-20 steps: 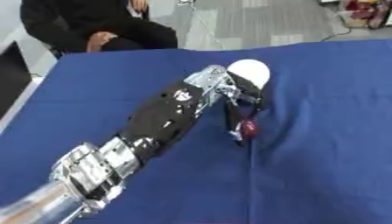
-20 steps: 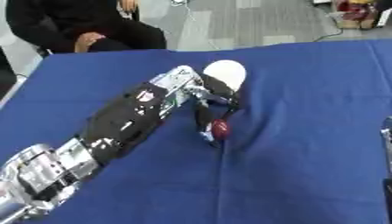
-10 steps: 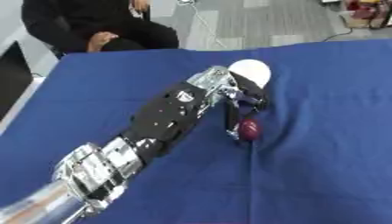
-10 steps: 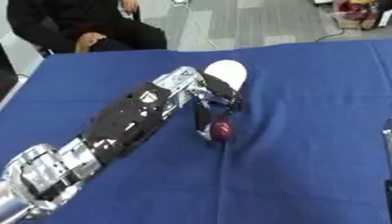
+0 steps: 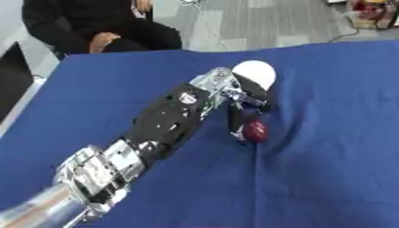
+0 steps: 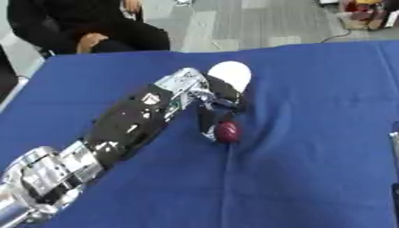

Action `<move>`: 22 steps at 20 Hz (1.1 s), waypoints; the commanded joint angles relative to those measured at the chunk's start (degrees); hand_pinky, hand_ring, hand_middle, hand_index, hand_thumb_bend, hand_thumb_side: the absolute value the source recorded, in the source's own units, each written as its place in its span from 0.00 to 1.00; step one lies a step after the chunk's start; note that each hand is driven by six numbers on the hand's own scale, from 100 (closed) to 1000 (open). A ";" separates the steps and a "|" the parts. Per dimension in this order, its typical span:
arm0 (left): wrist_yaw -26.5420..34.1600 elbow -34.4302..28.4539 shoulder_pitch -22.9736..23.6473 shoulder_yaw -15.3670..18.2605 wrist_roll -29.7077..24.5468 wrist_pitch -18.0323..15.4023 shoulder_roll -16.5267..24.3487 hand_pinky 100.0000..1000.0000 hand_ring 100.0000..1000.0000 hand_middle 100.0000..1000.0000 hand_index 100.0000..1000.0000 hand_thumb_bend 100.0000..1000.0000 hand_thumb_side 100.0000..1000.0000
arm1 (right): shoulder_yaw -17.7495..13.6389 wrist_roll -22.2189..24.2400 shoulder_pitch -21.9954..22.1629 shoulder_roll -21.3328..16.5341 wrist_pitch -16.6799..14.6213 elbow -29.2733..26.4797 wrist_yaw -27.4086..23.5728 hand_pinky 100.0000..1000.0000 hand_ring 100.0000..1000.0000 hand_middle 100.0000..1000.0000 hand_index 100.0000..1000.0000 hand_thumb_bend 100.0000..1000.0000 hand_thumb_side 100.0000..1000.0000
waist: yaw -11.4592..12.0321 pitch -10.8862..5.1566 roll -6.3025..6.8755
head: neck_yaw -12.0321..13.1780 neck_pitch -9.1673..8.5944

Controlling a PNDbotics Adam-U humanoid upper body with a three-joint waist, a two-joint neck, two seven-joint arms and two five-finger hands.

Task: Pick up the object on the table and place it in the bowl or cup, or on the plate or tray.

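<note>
A small dark red round object (image 5: 255, 130) lies on the blue tablecloth (image 5: 335, 133). Just behind it stands a white round bowl or cup (image 5: 257, 72), partly hidden by my hand. My left arm reaches in from the lower left, and my left hand (image 5: 234, 91) hangs over the red object. Its thumb comes down against the object's left side and its fingers reach over the top. The object rests on the cloth in that grip. My right hand shows in neither view.
The cloth wrinkles slightly just below the red object. A dark grey shape (image 6: 394, 142) sits at the right edge of the right eye view; I cannot make out what it is. The table's far edge runs behind the white vessel.
The thumb tip that partly covered the red object has drawn back a little to its left, so more of it shows. The arm and the white vessel have hardly moved.
</note>
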 commanded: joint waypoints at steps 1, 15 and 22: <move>1.31 -0.12 -0.75 0.53 -3.11 -3.57 0.35 0.00 0.00 0.13 0.26 0.29 0.30 | -0.03 0.05 -1.07 -0.01 -0.05 -0.84 -0.22 0.31 0.45 0.54 0.65 0.00 1.00 | 0.12 -0.76 -0.33 | 0.31 -0.93; 3.10 -1.78 -0.74 0.72 -0.55 -2.24 1.38 0.00 0.00 0.09 0.22 0.36 0.21 | -0.11 0.03 -0.91 -0.23 -0.01 -0.84 -0.16 0.31 0.45 0.54 0.65 0.00 1.00 | 0.43 -0.82 -0.26 | 0.14 -1.16; 4.23 -2.40 -0.76 0.85 -0.18 -0.97 1.90 0.00 0.00 0.11 0.24 0.33 0.25 | -0.14 0.04 -0.78 -0.46 0.02 -0.84 -0.09 0.30 0.45 0.54 0.65 0.00 1.00 | 0.69 -0.83 -0.30 | 0.21 -1.22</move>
